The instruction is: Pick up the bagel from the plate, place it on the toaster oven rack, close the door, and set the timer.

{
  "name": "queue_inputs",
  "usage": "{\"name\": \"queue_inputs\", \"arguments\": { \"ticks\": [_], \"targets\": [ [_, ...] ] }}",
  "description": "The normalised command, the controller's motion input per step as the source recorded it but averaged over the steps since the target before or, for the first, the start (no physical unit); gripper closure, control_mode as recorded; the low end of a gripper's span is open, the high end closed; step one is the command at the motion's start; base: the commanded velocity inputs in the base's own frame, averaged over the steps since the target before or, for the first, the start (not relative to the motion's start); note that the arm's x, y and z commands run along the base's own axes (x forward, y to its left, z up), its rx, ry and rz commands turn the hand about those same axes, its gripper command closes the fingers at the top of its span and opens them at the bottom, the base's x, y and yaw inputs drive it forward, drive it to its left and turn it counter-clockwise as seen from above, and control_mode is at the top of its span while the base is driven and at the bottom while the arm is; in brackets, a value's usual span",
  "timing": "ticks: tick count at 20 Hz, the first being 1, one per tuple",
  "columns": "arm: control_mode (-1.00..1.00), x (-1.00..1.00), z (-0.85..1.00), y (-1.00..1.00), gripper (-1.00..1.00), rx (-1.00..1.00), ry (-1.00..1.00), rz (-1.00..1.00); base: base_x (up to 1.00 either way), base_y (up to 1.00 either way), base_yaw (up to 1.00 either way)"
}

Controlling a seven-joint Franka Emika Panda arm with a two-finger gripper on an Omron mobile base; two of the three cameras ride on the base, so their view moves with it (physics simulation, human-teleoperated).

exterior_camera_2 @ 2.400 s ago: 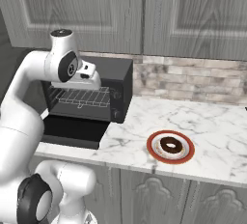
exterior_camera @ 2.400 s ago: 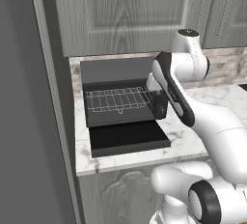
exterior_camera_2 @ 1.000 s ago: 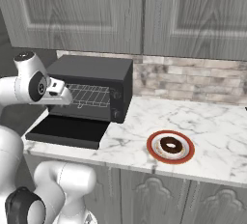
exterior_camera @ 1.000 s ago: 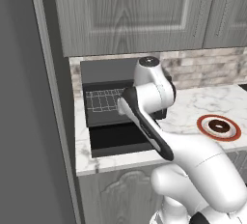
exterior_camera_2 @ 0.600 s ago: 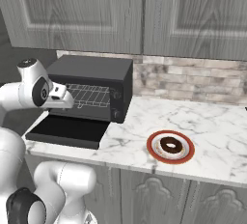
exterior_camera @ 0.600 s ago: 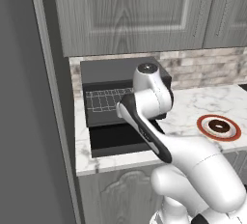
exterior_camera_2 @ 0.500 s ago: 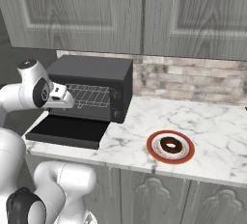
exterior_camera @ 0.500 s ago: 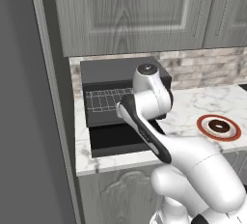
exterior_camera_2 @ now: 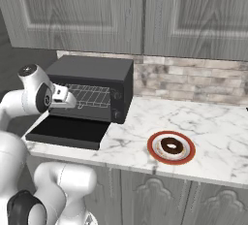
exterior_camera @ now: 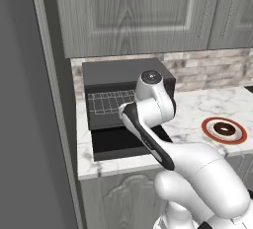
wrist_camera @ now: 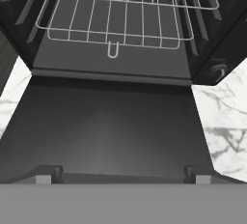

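The bagel (exterior_camera_2: 171, 146), a dark brown ring, lies on the white plate (exterior_camera_2: 150, 148) with the red-orange rim, on the marble counter right of the black toaster oven (exterior_camera_2: 92, 69). Both also appear in the left base view: bagel (exterior_camera: 226, 129), plate (exterior_camera: 206, 129). The door (wrist_camera: 111, 126) lies folded down flat and open. The toaster oven rack (wrist_camera: 116, 18) sits inside, with its loop (wrist_camera: 112, 50) at the front. My gripper (wrist_camera: 121, 175) is open and empty, hovering over the door's outer edge and facing the rack, well left of the plate.
Two knobs (exterior_camera_2: 116, 105) sit on the oven's right front. Grey wall cabinets (exterior_camera_2: 145, 10) hang close above the oven. A tall dark panel (exterior_camera: 24, 99) stands at the counter's left end. My own arm (exterior_camera: 148, 124) crosses in front of the oven.
The arm has swung from the oven's right side to in front of the open door, uncovering the plate in the left base view. In the last second it only crept slightly. Gripper stays open.
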Motion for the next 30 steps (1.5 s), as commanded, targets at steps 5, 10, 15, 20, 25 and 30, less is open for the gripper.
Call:
{"name": "queue_inputs", "arguments": {
  "ticks": [5,10,15,20,25,30],
  "targets": [
    [-1.0,0.24,-0.04,0.0,-1.0,0.0,0.0,0.0,0.0,0.0,0.0],
    [-1.0,0.23,-0.13,0.0,-1.0,0.0,0.0,0.0,0.0,0.0,0.0],
    [-1.0,0.18,-0.27,0.0,-1.0,0.0,0.0,0.0,0.0,0.0,0.0],
    [-1.0,0.2,-0.29,0.0,-1.0,0.0,0.0,0.0,0.0,0.0,0.0],
    [-1.0,0.23,-0.21,0.0,-1.0,0.0,0.0,0.0,0.0,0.0,0.0],
    [-1.0,0.26,-0.2,0.0,-1.0,0.0,0.0,0.0,0.0,0.0,0.0]
  ]
}}
